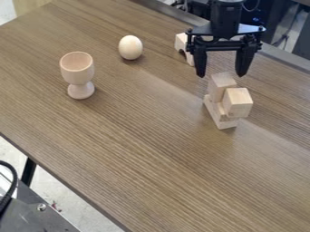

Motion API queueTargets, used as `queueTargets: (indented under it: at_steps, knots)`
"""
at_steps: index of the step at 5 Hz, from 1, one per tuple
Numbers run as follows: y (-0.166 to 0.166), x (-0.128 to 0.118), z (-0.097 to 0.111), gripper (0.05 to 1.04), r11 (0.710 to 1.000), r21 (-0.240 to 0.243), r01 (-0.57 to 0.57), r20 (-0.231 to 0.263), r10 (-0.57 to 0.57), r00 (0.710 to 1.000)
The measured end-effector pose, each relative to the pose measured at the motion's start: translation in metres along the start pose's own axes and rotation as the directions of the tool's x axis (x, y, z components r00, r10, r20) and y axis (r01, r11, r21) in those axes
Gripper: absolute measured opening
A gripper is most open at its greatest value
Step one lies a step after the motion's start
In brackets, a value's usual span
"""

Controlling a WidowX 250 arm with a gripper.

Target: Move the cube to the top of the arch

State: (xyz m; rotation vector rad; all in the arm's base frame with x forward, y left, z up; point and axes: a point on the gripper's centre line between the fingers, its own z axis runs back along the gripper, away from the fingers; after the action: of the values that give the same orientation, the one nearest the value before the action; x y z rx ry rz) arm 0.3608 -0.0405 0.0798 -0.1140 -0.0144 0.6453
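My jaws hang apart and empty, above and behind the cube (pixel 237 102), which sits on the stacked blocks (pixel 226 124). It should be light, stiff wood, slightly slick. I'd pinch opposite side faces, avoiding the upright block (pixel 221 81) beside it.

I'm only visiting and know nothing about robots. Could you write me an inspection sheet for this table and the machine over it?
Surface: wood-grain table; spills, nothing seen.
Job's things: cube perched on a cluster of wooden blocks; arch partly behind the gripper, cube not on it.
Clutter: wooden cup upright; pale ball between cup and arch.
Gripper: fingers apart, above the blocks, holding nothing.
Cables: black cable at the lower left, off the table.
Surroundings: pale floor and dark metal equipment below the table's edge.
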Motion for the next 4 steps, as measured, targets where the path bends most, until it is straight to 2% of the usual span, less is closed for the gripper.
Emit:
queueTargets:
  at_steps: [2,3,4]
  knots:
    - [-0.002,-0.001,-0.002,0.999,1.000,-0.011,0.000,0.007,0.000,1.000]
    - [0.000,-0.002,-0.005,0.965,1.000,-0.007,-0.003,0.004,0.003,1.000]
    - [0.003,-0.004,-0.012,0.662,0.999,-0.010,-0.032,0.001,0.032,0.999]
